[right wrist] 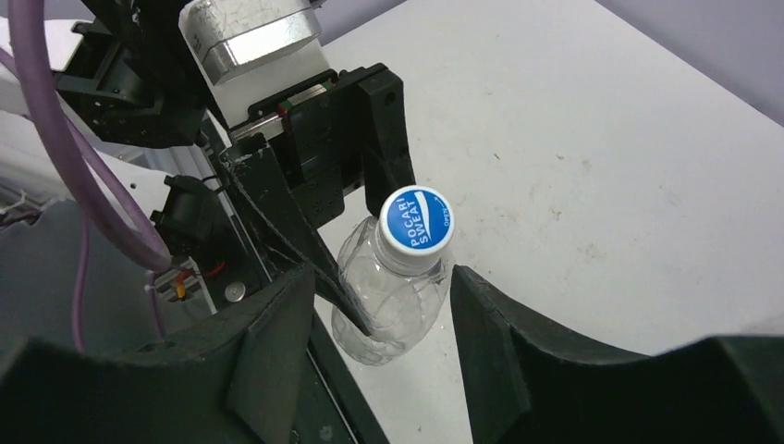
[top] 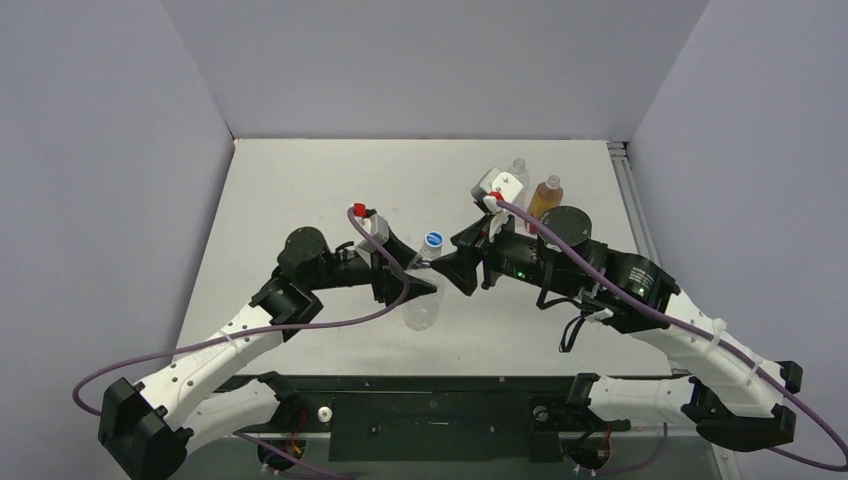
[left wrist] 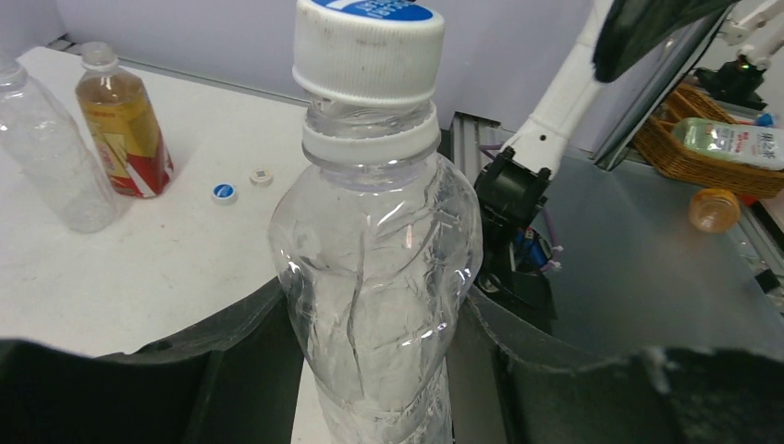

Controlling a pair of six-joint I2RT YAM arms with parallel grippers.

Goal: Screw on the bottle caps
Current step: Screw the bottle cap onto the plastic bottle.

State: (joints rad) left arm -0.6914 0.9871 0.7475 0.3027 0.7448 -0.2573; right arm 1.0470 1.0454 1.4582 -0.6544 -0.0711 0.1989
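My left gripper is shut on the body of a crumpled clear bottle and holds it upright. A blue-and-white cap sits on its neck and shows in the top view. My right gripper is open, its jaws up beside that bottle's cap, not touching. Another clear bottle and an amber bottle with a red band stand uncapped at the back. A small blue-and-white cap and a white cap lie near them.
A wicker basket holding another bottle sits off the table beyond the right arm's base. The table's metal rail runs along the right edge. Grey walls close in the back and sides.
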